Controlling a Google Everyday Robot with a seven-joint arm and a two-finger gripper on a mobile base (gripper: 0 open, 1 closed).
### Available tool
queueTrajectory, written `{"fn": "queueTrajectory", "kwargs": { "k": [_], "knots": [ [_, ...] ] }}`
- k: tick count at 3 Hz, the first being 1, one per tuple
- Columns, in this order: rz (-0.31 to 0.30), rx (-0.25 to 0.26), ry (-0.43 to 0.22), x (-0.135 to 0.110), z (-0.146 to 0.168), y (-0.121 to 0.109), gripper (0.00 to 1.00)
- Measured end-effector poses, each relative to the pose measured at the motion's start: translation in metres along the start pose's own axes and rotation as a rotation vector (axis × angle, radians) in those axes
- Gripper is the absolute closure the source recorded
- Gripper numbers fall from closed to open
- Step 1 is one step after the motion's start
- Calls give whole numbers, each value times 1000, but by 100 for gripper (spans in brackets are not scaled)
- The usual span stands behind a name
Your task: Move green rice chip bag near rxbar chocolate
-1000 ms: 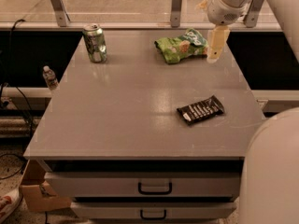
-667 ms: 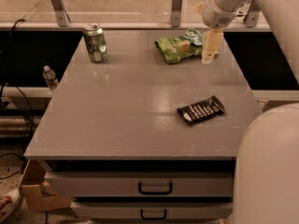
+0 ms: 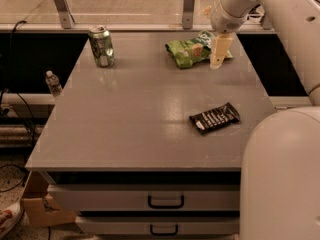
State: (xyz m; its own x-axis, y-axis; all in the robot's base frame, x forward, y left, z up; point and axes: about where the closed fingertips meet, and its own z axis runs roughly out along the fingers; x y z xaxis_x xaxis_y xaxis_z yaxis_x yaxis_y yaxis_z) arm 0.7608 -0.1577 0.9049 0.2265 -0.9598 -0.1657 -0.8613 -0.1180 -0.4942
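Observation:
The green rice chip bag (image 3: 190, 49) lies crinkled at the far right of the grey table (image 3: 135, 114). The rxbar chocolate (image 3: 215, 118), a dark wrapper with white lettering, lies flat nearer the front right. My gripper (image 3: 219, 52) hangs down from the white arm at the bag's right end, its pale fingers pointing at the tabletop and covering the bag's right edge. Whether it touches the bag is not clear.
A green soda can (image 3: 101, 46) stands upright at the far left. A small water bottle (image 3: 52, 83) stands off the table's left side. Two drawers with handles (image 3: 165, 202) are below the front edge. My white base (image 3: 280, 179) fills the lower right.
The gripper has shifted a little left and down, closer over the right end of the green bag. The bag, bar and can have not moved.

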Motion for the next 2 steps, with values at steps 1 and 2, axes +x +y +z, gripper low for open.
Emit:
{"fn": "queueTrajectory", "kwargs": {
  "k": [1,2],
  "knots": [
    [-5,5,2,-1,15,-5,0],
    [-7,-2,14,0,30,-7,0]
  ]
}}
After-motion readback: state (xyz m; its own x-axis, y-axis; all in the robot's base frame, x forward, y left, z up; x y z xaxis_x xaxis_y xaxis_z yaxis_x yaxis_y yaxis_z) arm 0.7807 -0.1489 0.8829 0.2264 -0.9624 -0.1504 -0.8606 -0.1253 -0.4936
